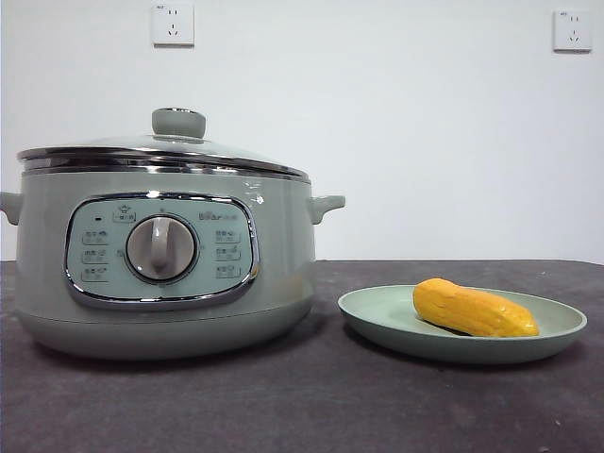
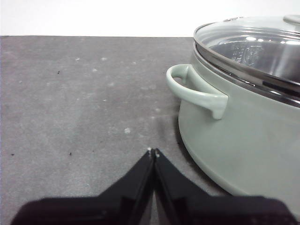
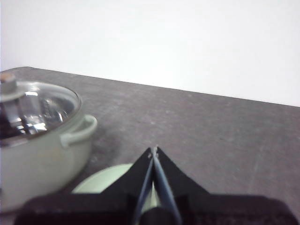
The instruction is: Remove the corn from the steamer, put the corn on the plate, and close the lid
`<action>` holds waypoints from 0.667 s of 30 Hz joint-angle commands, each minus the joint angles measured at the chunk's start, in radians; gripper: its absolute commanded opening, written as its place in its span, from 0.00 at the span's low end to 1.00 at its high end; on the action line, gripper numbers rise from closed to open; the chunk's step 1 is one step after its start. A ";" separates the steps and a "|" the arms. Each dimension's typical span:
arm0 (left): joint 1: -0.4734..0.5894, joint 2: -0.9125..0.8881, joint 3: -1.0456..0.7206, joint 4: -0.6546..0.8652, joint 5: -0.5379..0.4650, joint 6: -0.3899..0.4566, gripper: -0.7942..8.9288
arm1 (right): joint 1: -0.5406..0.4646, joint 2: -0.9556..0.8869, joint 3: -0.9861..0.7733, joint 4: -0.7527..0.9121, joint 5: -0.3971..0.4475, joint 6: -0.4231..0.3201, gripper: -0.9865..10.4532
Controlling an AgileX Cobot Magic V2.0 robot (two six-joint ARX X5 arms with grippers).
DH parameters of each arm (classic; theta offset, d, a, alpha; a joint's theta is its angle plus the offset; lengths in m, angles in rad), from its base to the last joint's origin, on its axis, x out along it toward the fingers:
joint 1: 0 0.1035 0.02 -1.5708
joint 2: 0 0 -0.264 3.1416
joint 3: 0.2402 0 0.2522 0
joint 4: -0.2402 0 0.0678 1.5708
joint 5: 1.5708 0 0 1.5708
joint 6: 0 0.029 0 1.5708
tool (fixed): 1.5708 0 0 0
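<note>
The yellow-orange corn [image 1: 474, 310] lies on the pale green plate [image 1: 377, 311] at the right of the front view. The sage-green steamer [image 1: 160, 311] stands at the left with its glass lid [image 1: 179, 142] resting closed on the rim. My left gripper [image 2: 153, 152] is shut and empty, low over the table beside the steamer's side handle [image 2: 194, 91]. My right gripper [image 3: 153, 150] is shut and empty, above the plate's edge [image 3: 105, 180], with the steamer [image 3: 37, 154] to one side. Neither gripper shows in the front view.
The dark grey table top [image 1: 302, 406] carries the steamer and plate. A white wall with two sockets [image 1: 173, 24] [image 1: 572, 30] stands behind.
</note>
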 commanded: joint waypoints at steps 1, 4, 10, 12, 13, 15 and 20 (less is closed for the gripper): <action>0.003 -0.003 -0.016 0.005 -0.002 -0.003 0.08 | -0.045 -0.066 -0.073 0.018 -0.007 -0.002 0.09; 0.003 -0.003 -0.016 0.005 -0.002 -0.003 0.08 | -0.078 -0.126 -0.143 0.021 -0.002 0.026 0.09; 0.003 -0.003 -0.016 0.005 -0.002 -0.003 0.08 | -0.089 -0.225 -0.254 0.021 0.013 0.044 0.09; 0.003 -0.003 -0.016 0.005 -0.002 -0.003 0.08 | -0.089 -0.246 -0.283 0.022 0.043 0.058 0.09; 0.003 -0.003 -0.016 0.005 -0.002 -0.003 0.08 | -0.089 -0.257 -0.294 0.013 0.064 0.077 0.09; 0.003 -0.003 -0.016 0.005 -0.002 -0.003 0.08 | -0.089 -0.278 -0.294 -0.037 0.103 0.093 0.09; 0.003 -0.003 -0.016 0.005 -0.002 -0.003 0.08 | -0.088 -0.283 -0.294 -0.084 0.170 0.110 0.09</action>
